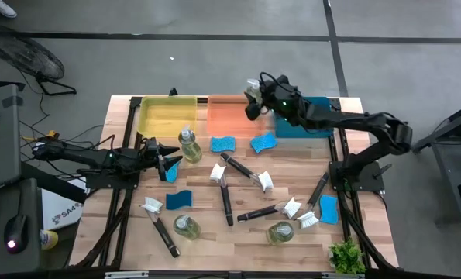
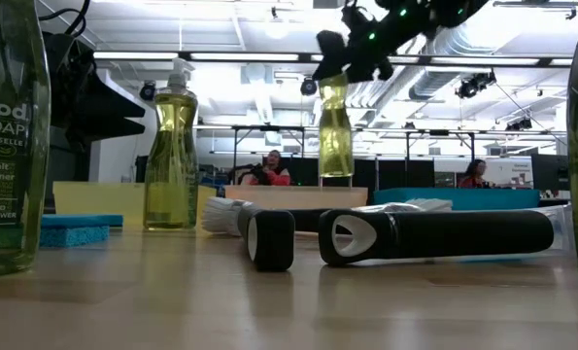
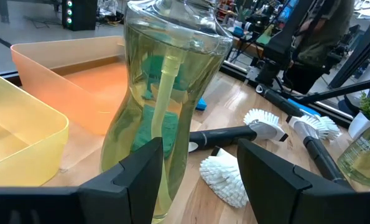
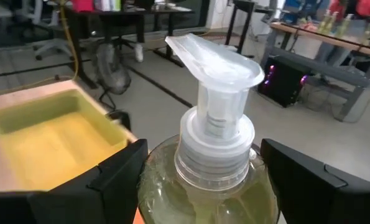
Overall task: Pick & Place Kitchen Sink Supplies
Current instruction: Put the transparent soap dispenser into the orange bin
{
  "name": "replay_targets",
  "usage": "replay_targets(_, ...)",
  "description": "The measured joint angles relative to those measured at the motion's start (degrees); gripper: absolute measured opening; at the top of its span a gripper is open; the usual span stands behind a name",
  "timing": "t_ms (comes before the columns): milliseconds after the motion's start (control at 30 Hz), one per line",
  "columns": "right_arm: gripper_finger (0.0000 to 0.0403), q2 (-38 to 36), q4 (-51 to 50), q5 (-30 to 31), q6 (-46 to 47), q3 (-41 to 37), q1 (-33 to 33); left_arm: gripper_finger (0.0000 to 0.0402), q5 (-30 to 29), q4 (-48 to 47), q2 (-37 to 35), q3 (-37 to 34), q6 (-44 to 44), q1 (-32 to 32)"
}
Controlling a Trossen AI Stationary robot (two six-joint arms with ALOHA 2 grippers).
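Holding a soap bottle (image 1: 252,96) clamped in our right gripper (image 1: 255,99) above the orange tray (image 1: 232,116), our left gripper (image 1: 166,159) reaching, jaws apart, just beside another bottle (image 1: 188,146).

Trays: yellow tray (image 1: 157,115), orange tray (image 1: 228,116) and blue tray (image 1: 314,128) side by side along the table's (image 1: 238,240) far edge.
Plant: green plant (image 1: 346,256) at the near right corner.
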Motion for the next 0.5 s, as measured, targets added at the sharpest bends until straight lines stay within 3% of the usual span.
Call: replay_targets(500,0.0287,10.2,8.1,2.3,2.7,0.3,-6.1,0.0202,0.0,0.0,0.0,0.0,0.0,0.0)
